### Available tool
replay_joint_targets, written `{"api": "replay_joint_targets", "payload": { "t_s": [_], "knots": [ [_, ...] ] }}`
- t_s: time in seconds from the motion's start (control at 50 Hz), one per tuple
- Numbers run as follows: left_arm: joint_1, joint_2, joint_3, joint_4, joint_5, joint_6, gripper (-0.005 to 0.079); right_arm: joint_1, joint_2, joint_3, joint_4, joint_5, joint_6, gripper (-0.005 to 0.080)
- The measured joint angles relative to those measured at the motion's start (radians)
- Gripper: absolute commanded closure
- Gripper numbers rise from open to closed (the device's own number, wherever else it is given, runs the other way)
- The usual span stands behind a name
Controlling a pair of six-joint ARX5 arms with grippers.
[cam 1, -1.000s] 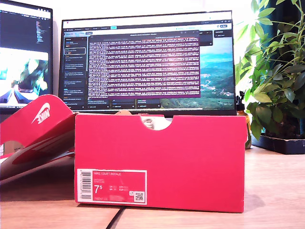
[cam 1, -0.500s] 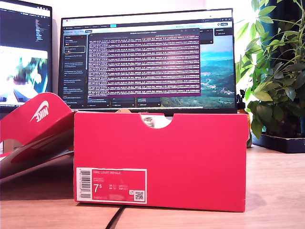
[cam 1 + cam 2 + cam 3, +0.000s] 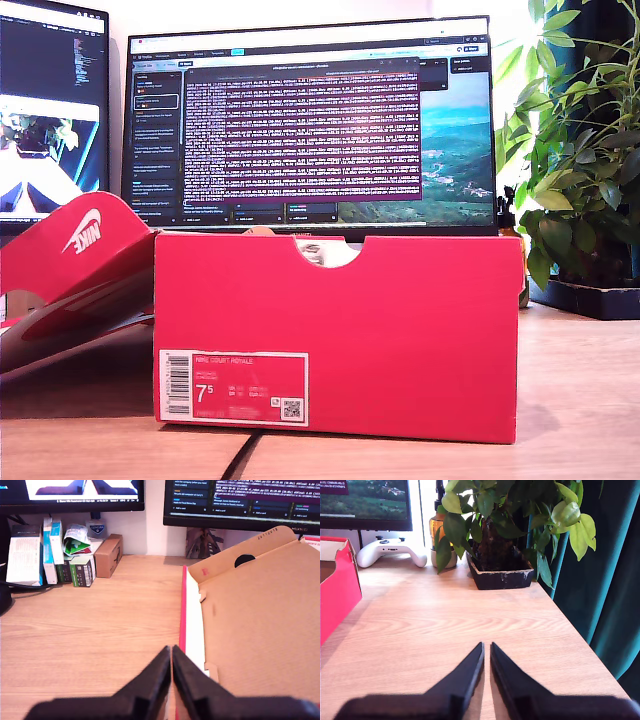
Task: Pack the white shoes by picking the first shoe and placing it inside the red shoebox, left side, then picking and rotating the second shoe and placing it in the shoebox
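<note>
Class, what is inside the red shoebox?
Through the notch in the shoebox, only a pale scrap shows; I cannot tell what it is. The wall hides everything else.

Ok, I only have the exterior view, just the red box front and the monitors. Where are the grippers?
Observer: My first gripper is shut and empty, over the desk beside the brown cardboard inside of what looks like the lid.
Operator: And the other one?
Observer: My second gripper is shut too, over bare desk, with a corner of the red shoebox in its view.
Operator: Any shoes?
Observer: None in either wrist view. A white game controller lies near the plant pot.
</note>
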Motion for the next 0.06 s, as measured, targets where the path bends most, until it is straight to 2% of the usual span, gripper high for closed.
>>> {"api": "replay_joint_targets", "payload": {
  "t_s": [0.06],
  "knots": [
    [0.000,0.000,0.000,0.000,0.000,0.000,0.0762,0.000,0.000,0.000,0.000,0.000,0.000,0.0762]
  ]
}}
